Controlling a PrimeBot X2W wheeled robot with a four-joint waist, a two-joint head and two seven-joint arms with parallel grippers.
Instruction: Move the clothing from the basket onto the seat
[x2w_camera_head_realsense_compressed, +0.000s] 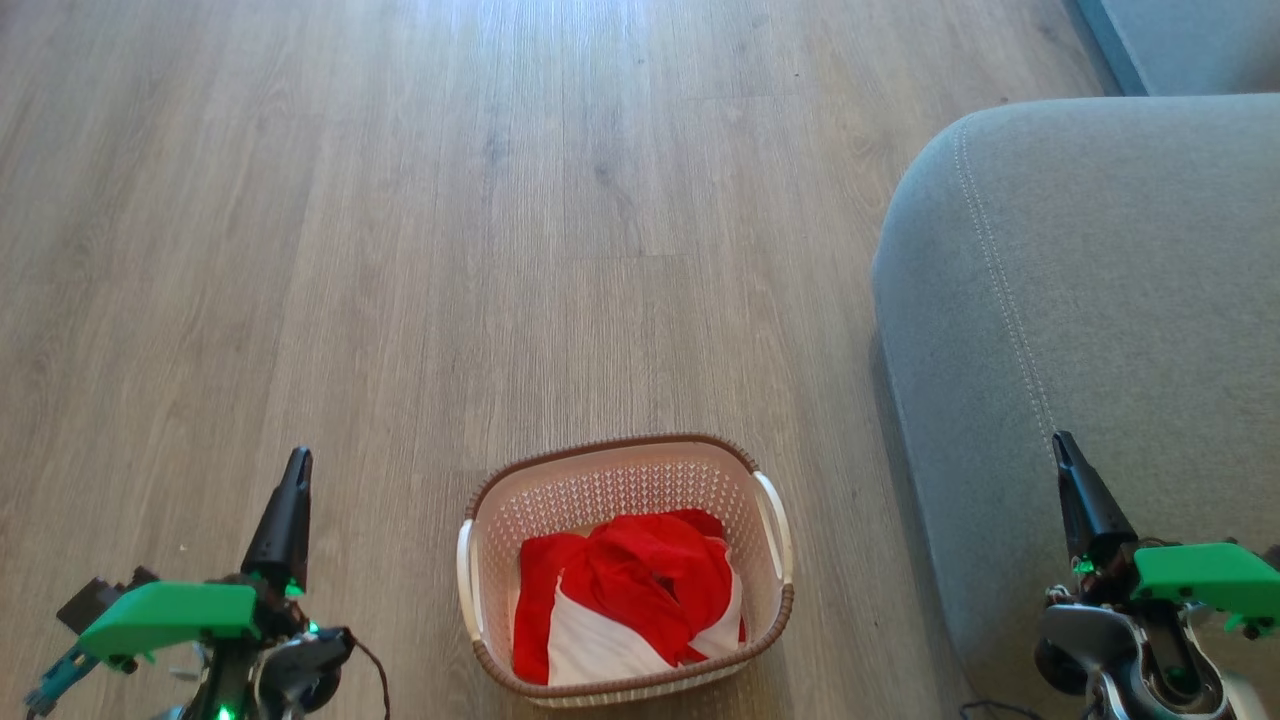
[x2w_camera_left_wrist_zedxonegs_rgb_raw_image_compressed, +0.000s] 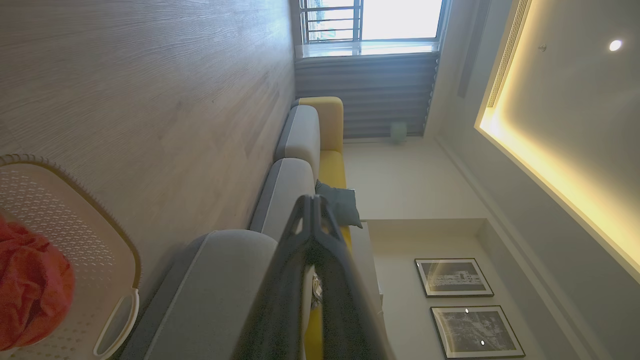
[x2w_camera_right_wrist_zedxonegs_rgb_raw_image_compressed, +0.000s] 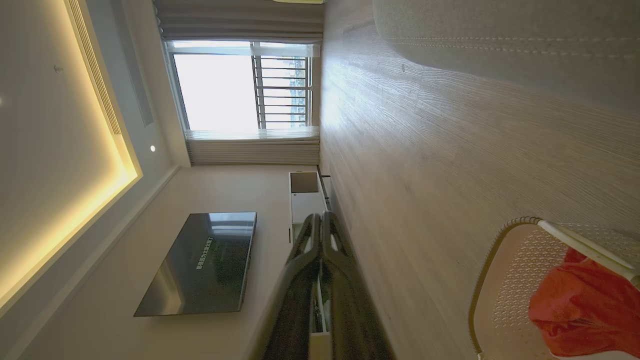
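- Clothing (x2w_camera_head_realsense_compressed: 628, 590): one bundled heap of red fabric with white panels, lying inside the basket (x2w_camera_head_realsense_compressed: 610, 462). I cannot tell how many garments make it up.
- Basket: one, cream and perforated, with a brown rim and two white side handles. It stands upright on the wooden floor (x2w_camera_head_realsense_compressed: 400, 250), low in the head view between the two claws.
- Seat (x2w_camera_head_realsense_compressed: 1100, 300): one large grey cushion with a double-stitched seam, to the basket's right, near it but apart. A second grey cushion (x2w_camera_head_realsense_compressed: 1190, 40) lies beyond it.
- Left claw (x2w_camera_head_realsense_compressed: 298, 462): over the floor left of the basket, its two fingers pressed together, holding nothing.
- Right claw (x2w_camera_head_realsense_compressed: 1061, 442): seen against the seat's near part, fingers likewise closed and empty.
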